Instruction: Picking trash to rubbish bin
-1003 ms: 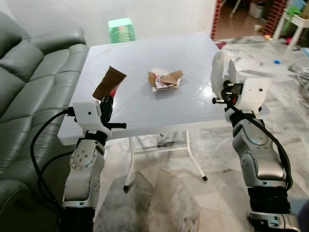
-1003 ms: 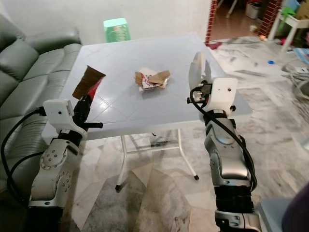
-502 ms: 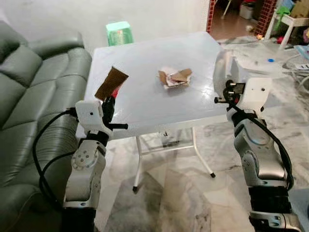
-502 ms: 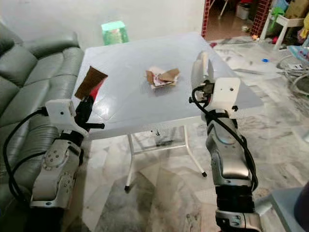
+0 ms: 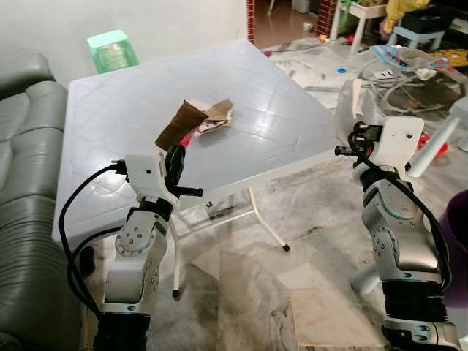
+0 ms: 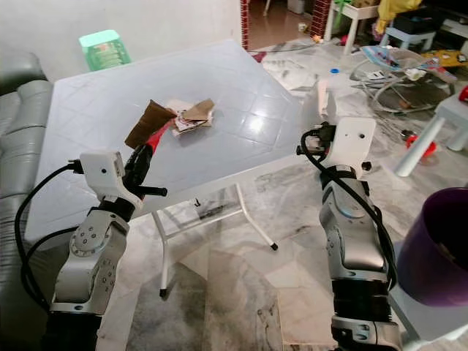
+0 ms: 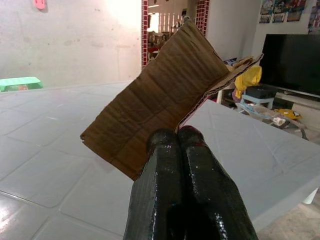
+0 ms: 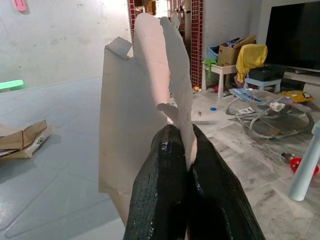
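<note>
Writing: none that I can read on any of the scraps or on the table.
Table: white plastic folding table, the landmark here.
Left gripper: raised at the table's near edge, fingers pinched tight on a brown cardboard piece that stands up tilted above them.
Right gripper: up by the table's right-hand corner, fingers clamped on a white torn card, held upright.
Scrap pile: brown and white torn packaging lying flat on the table, just behind the brown cardboard piece.
Purple bin: on a low blue-grey stool well off the table's right side, beyond the right arm.
Head views: a green stool behind the table and a grey sofa along its left side.
Wrist views: a dark television and cluttered shelves past the table.
</note>
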You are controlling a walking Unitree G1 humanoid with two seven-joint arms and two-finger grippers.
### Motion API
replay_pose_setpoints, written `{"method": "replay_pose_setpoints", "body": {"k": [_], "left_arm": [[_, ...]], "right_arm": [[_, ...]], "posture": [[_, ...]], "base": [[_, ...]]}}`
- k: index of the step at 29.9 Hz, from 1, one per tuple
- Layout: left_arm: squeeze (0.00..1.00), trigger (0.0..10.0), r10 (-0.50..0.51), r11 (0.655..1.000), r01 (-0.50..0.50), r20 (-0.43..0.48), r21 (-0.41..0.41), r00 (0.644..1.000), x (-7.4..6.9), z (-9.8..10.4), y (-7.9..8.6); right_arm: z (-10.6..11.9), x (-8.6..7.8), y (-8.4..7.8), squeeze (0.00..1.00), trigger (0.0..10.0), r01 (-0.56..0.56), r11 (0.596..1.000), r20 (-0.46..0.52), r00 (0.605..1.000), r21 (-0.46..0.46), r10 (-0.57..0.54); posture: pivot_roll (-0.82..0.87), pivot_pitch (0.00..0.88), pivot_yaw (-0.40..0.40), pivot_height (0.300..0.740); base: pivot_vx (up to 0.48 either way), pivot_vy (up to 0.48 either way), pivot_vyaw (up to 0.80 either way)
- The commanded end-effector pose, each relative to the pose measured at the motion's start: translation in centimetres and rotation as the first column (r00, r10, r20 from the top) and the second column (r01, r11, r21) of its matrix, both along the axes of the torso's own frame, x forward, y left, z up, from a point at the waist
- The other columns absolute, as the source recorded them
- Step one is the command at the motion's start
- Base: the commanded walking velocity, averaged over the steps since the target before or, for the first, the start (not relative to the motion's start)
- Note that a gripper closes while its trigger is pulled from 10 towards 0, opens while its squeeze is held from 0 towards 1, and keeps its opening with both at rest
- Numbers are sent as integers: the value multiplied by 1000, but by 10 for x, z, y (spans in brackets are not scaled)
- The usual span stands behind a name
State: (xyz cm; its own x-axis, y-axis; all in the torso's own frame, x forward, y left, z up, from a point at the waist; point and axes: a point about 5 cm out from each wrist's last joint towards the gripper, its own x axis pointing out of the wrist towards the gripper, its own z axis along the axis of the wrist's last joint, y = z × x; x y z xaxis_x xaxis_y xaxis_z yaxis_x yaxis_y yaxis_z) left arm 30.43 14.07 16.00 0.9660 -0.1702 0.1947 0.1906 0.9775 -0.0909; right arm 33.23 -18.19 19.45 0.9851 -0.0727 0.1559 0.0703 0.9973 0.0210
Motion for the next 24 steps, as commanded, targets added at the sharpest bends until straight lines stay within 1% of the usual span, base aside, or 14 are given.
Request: {"method": "replay_pose_setpoints", "body": {"k": [1, 12, 24], "left_arm": [[0, 0, 7, 1000, -7, 16, 5, 1000, 0, 4, 3], [0, 0, -18, 1000, 18, 12, -8, 1000, -2, 2, -1], [0, 0, -12, 999, 12, 16, -33, 1000, -3, 3, -1]], "right_arm": [[4, 1, 3, 0, 10000, -7, 1000, 9, 1000, -5, 7], [5, 1, 1, 0, 10000, -5, 1000, 12, 1000, -12, 6], [7, 1, 1, 0, 10000, -9, 1000, 24, 1000, -21, 10]], "posture": [[-53, 36, 76, 740], [-55, 37, 75, 740], [-56, 38, 71, 740]], "base": [[0, 0, -788], [0, 0, -788], [0, 0, 0]]}}
